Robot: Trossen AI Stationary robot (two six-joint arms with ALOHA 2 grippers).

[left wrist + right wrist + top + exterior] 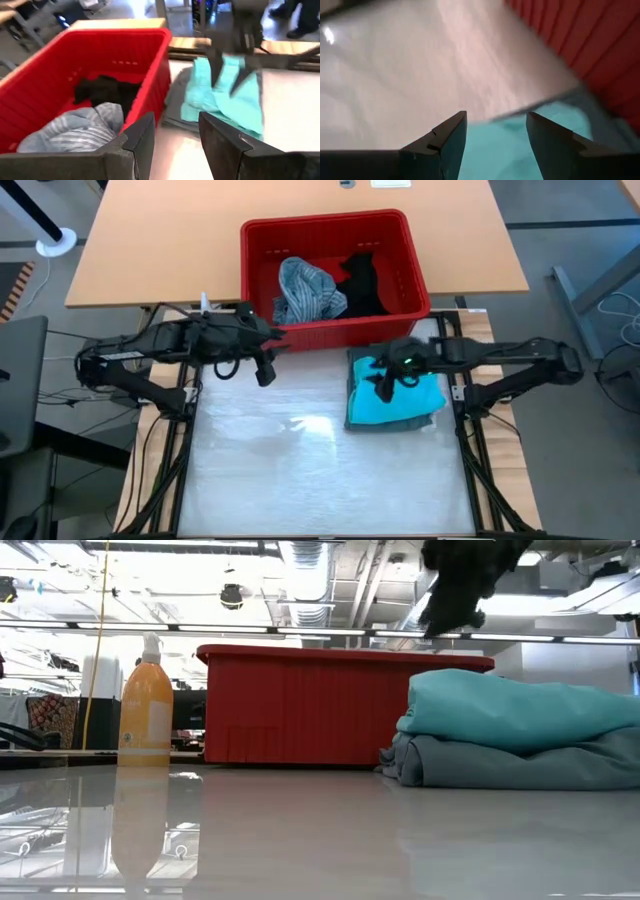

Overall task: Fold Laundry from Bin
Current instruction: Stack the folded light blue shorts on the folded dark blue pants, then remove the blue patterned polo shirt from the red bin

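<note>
Two garments folded: bright turquoise one [397,402] stacked on grey-green one [520,766], right side of the work surface [300,470], just near of the bin.
Bin: red basket [330,232] at centre, far side of the work surface, resting on the wooden table [160,240].
Bin contents: blue-grey striped shirt [305,290] on the left, crumpled; black garment [362,280] on the right, touching it.
Left gripper [265,370]: hovers just near of the bin's near-left corner, above the surface; fingers [142,137] spread, nothing between them; wrist view looks along the bin's near wall twd the stack.
Right gripper [384,388]: over the turquoise stack's left part, raised above it per low view; fingers [447,137] spread apart, empty, turquoise cloth seen below the gap.
Stack vs bin: close, can't tell if touching.
Bottle: orange pump btl [146,705] in low view, left of the bin, upright.
Surface: pale, glossy, reflects the bottle and ceiling lights.
Person: dark legs and shoes [300,17] in left wrist view, beyond the table.
</note>
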